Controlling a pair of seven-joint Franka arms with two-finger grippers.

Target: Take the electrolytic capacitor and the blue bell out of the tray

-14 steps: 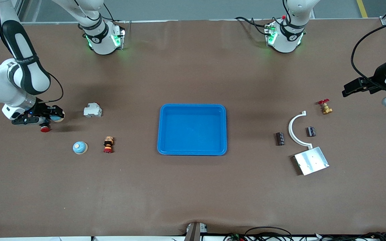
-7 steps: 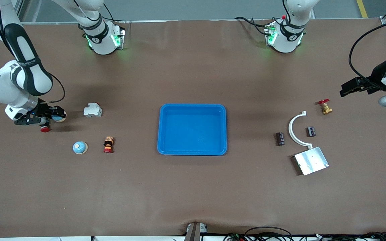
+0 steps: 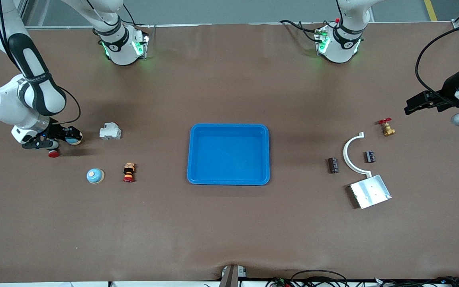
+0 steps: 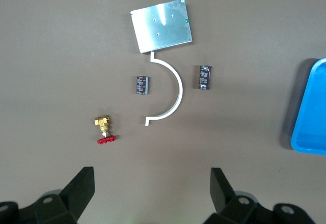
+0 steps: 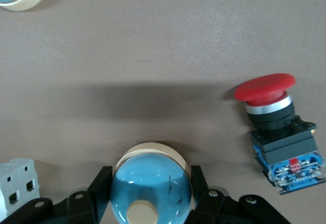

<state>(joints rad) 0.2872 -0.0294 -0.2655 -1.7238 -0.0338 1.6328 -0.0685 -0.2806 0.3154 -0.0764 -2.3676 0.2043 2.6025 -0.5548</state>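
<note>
At the far left edge of the front view, the right gripper (image 3: 64,140) hangs low over the table (image 3: 229,231). Its fingers (image 5: 100,183) pinch a blue bell (image 3: 71,138) with a cream rim. In the right wrist view this bell (image 5: 151,187) sits between the two black fingers. A red button (image 3: 53,153) lies on the table just under the gripper, a bit lower in the frame. The right wrist view shows its red cap and blue base (image 5: 279,132).

Next comes a white block (image 3: 110,131), beside the held bell. Lower in the frame a second bell (image 3: 95,175) rests on the table, and beside it lies a small striped part (image 3: 128,172) with a red end.

In the middle of the frame sits a blue tray (image 3: 228,181). Nothing lies in it.

On the right side lie two dark capacitors. One capacitor (image 3: 333,165) is closer to the tray. A white curved strip (image 3: 347,156) lies between it and the other capacitor (image 3: 369,156). A shiny metal plate (image 3: 370,191) lies just below the strip's end. A brass valve (image 3: 387,127) with a red handle lies higher in the frame.

At the far right edge the left gripper (image 3: 412,107) hangs in the air above the table, near the valve. The left wrist view shows its fingers (image 4: 81,189) spread wide apart, holding nothing.
</note>
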